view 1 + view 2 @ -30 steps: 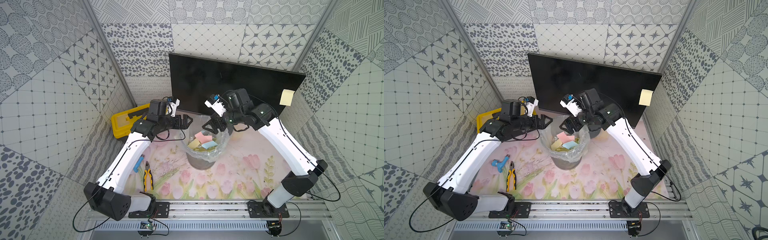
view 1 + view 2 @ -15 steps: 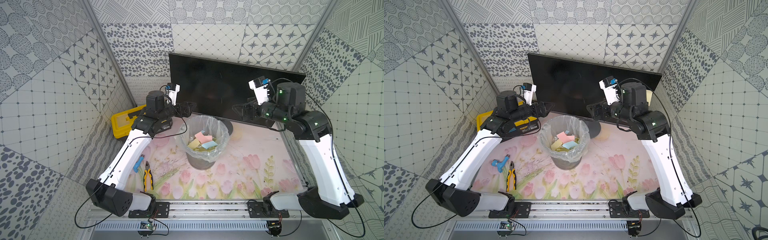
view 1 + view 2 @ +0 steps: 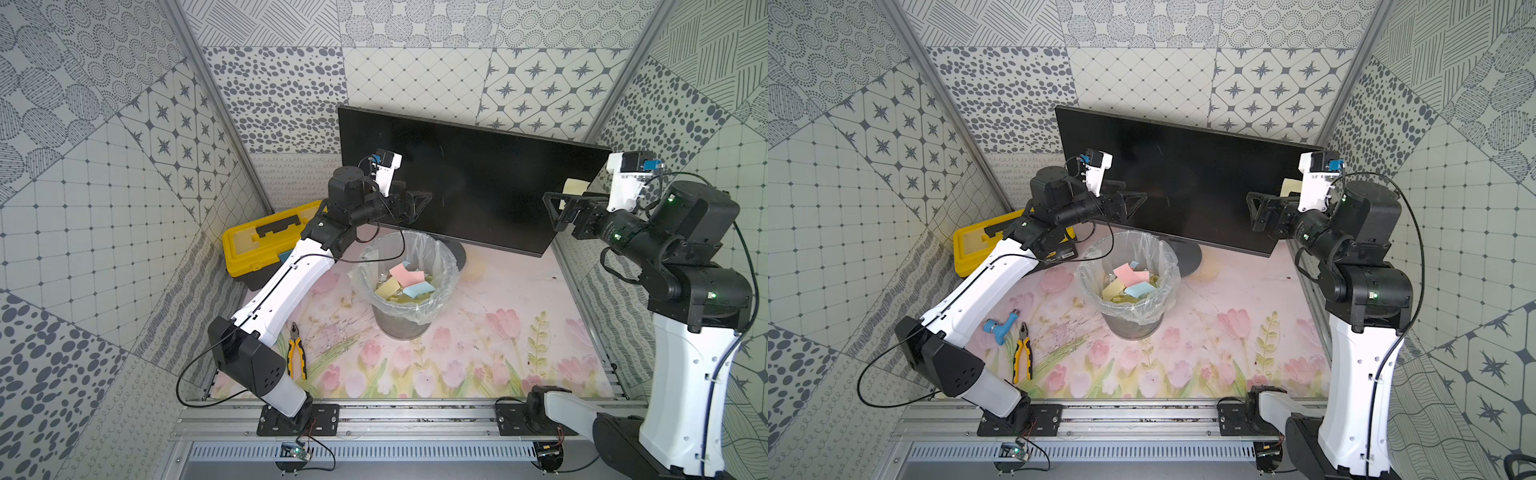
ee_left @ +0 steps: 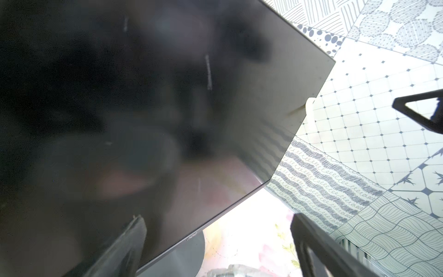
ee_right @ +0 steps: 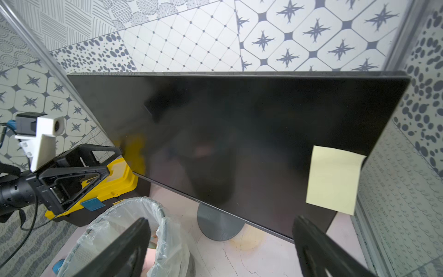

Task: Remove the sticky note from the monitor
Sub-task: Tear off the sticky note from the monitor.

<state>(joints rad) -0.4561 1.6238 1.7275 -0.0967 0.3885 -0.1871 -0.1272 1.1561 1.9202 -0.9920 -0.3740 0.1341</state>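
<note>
While the pale yellow sticky note [image 5: 333,178] clings to the monitor [image 3: 457,183] near its right edge, the right hand [image 3: 555,210] hovers close before it, fingers spread and empty, and the left hand [image 3: 417,205], likewise spread, hangs before the screen's opposite end.

sticky note [image 3: 577,185]: partly behind right gripper [image 3: 552,212]
monitor [image 4: 167,108]: blurred, cut by frame edges
toolbox [image 3: 971,245]: partly under left arm [image 3: 984,286]
</note>
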